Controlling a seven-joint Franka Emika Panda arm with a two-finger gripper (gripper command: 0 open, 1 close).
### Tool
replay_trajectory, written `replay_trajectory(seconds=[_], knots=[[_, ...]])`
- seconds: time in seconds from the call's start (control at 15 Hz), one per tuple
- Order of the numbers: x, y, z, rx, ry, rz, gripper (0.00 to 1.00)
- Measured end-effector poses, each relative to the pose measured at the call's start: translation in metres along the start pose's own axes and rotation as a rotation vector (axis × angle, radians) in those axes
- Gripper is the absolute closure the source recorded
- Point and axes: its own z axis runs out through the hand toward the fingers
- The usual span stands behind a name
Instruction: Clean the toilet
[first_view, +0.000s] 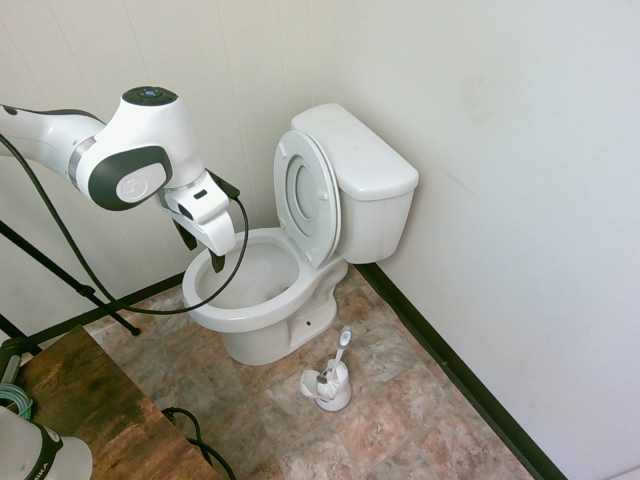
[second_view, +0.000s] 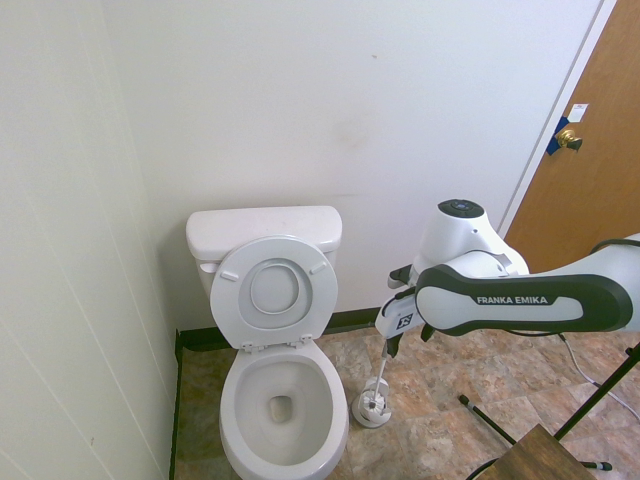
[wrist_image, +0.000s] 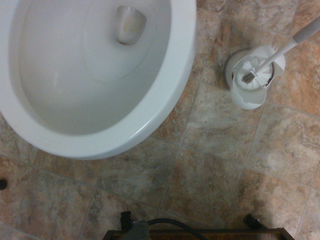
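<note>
The toilet (first_view: 262, 300) is white and stands in the corner, its lid and seat ring (first_view: 308, 195) tipped up against the tank (first_view: 360, 165). Its bowl (second_view: 283, 400) is bare, with a little water at the drain (wrist_image: 131, 22). My gripper (first_view: 201, 250) hangs open above the floor beside the bowl, holding nothing. In the second exterior view the arm comes in from the right and the fingers show. A white toilet brush (first_view: 340, 350) stands in its small holder cup (first_view: 330, 388) on the floor beside the bowl, apart from the gripper.
Walls close in behind and on one side of the toilet. A wooden table corner (first_view: 95, 410) sits near the arm's base. A brown door (second_view: 590, 170) is at the right. The brush holder (wrist_image: 250, 80) stands on tan floor tiles (wrist_image: 220, 165).
</note>
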Motion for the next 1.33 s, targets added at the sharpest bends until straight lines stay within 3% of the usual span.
replay_trajectory(seconds=[0.2,0.47,0.93,1.33], knots=[[0.007,-0.002,-0.003,0.008,0.018,0.017,0.0],[0.064,-0.002,0.008,0.017,0.023,0.182,0.0],[0.187,-0.021,0.117,-0.08,-0.005,0.495,0.0],[0.236,-0.039,0.164,-0.119,-0.01,0.596,0.0]])
